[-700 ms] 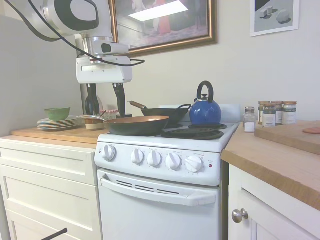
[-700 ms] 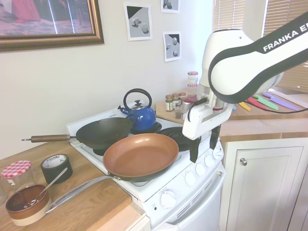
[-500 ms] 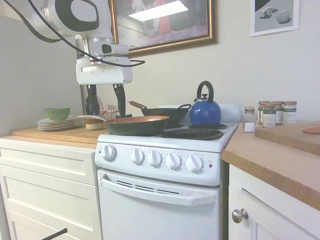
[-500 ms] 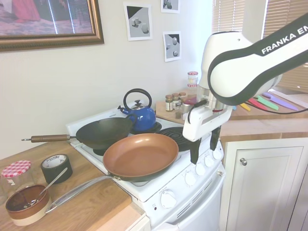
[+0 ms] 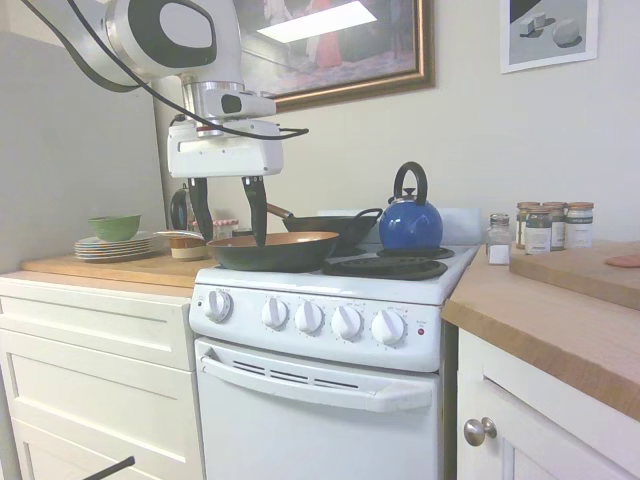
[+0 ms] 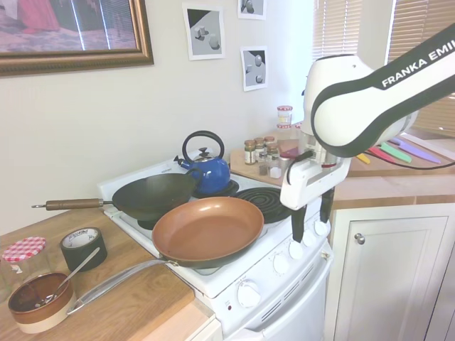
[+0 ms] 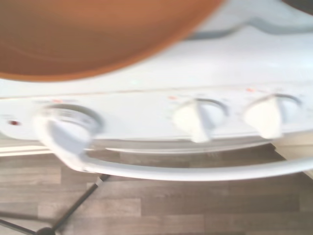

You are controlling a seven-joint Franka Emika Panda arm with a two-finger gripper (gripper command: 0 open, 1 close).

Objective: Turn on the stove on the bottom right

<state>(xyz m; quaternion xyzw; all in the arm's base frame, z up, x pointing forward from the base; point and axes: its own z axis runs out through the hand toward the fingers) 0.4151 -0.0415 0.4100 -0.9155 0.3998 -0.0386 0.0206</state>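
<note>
The white stove (image 5: 320, 390) has five round knobs in a row, from the left one (image 5: 218, 305) to the large right one (image 5: 388, 327), with a small red light (image 5: 421, 331) beside it. The front right burner (image 5: 385, 267), a flat black coil (image 6: 261, 202), is bare. My gripper (image 5: 232, 240) hangs open and empty, fingers pointing down. In the second exterior view the gripper (image 6: 313, 231) is just above the right-hand knobs (image 6: 296, 249), not touching them. The wrist view shows blurred knobs (image 7: 198, 120) and the large knob (image 7: 66, 129).
A copper frying pan (image 5: 272, 250) sits on the front left burner, a dark wok (image 6: 153, 195) behind it and a blue kettle (image 5: 410, 222) at the back right. Spice jars (image 5: 548, 226) stand on the right counter. The left counter holds plates, a bowl (image 6: 39, 300) and tape.
The arm has carried the open gripper sideways along the stove's front, toward the spice-jar side, and slightly lower. Nothing on the stove has moved.
</note>
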